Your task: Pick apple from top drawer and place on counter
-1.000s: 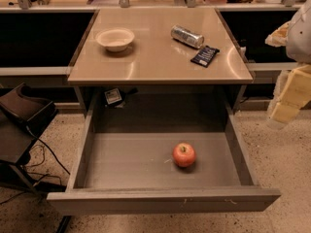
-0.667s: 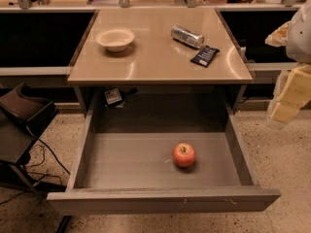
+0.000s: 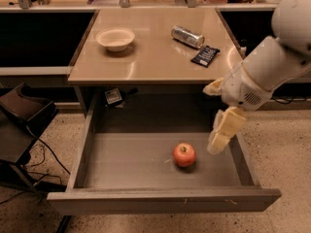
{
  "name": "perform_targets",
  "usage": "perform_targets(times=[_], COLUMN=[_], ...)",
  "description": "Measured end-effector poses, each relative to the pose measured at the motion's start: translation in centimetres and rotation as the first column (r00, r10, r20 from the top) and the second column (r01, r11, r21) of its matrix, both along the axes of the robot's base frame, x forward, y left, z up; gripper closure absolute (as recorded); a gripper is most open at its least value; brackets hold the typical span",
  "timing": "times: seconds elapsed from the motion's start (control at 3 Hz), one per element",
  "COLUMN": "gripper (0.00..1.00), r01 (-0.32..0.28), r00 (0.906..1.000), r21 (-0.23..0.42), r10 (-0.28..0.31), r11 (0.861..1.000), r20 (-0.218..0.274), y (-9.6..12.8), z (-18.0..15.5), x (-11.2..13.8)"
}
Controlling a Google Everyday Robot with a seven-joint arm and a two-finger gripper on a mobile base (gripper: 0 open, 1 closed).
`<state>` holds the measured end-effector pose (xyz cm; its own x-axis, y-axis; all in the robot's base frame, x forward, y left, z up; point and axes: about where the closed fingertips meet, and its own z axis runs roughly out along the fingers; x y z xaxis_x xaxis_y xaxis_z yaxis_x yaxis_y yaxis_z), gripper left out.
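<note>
The red-orange apple (image 3: 184,155) lies on the grey floor of the open top drawer (image 3: 131,166), right of the middle. My gripper (image 3: 221,132) hangs on the white arm that reaches in from the right. It is over the drawer's right side, just right of the apple and a little above it, and holds nothing that I can see. The tan counter (image 3: 150,57) is above the drawer and behind it.
On the counter are a white bowl (image 3: 115,38) at the left, a silver can (image 3: 187,36) lying on its side, and a dark packet (image 3: 205,56). A dark chair (image 3: 22,118) with cables stands left of the drawer. Dark side shelves flank the counter.
The arm has swung left and down from the right edge. The gripper is now over the drawer's right side, close to the apple. The apple has not moved.
</note>
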<state>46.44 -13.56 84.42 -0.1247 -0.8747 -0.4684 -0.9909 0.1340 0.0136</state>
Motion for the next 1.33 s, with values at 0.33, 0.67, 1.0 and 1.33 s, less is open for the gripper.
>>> perform_targets(times=[0.33,0.67,1.0,1.33], gripper=[0.00,0.00,0.00,0.00], r01=[-0.052,-0.050,-0.049,0.015], r00=[0.9943,0.9933,0.9937,0.9980], r21=[0.191,0.258,0.259,0.265], r10=[0.068,0.075,0.073,0.002], r11=[0.980,0.965,0.965,0.964], r20=[-0.081,-0.088,-0.085,-0.064], y=[4.5,6.5,6.6,7.2], z=[-6.1,-8.8,-8.8,-9.9], x=[1.2,1.7,1.8,2.8])
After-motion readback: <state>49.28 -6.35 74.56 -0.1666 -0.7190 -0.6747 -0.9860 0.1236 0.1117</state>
